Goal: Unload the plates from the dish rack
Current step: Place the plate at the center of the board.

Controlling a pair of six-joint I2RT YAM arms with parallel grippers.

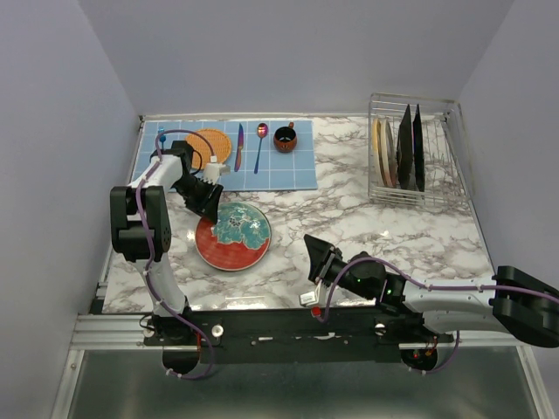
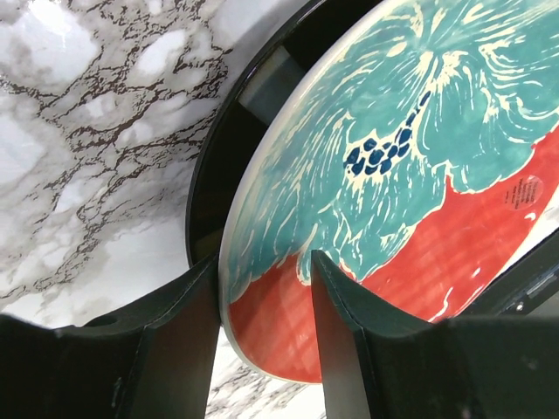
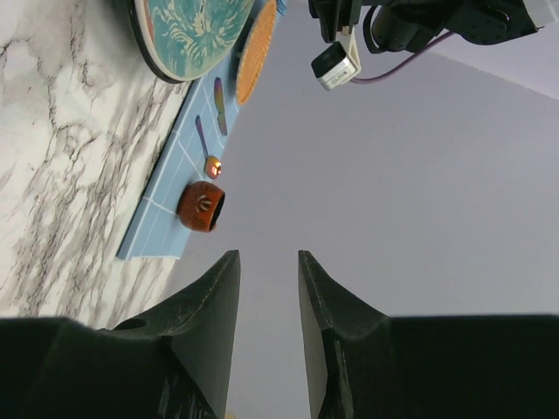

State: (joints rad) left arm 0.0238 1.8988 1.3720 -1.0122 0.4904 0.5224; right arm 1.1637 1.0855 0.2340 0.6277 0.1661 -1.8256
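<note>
Dish rack [image 1: 441,131] sits at the far right corner of the table [image 1: 367,227], a few plates [image 1: 406,148] standing on edge in it. The red plate [image 1: 232,236] lies flat at the left. My left gripper [image 2: 262,259] is part open around its rim. My right gripper [image 3: 269,255] is narrow and empty. Glazed ceramic is heavy, stiff, slick and chips easily, so I'd pinch deep on the rim.

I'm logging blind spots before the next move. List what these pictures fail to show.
The plates in the dish rack, top view: edge-on and overlapping, so count and patterns are unclear.
The left gripper on the red plate, left wrist view: the rim sits between the fingers, but whether they press it is unclear; from above, the arm hides them.
The dish rack lies outside both wrist views.
</note>
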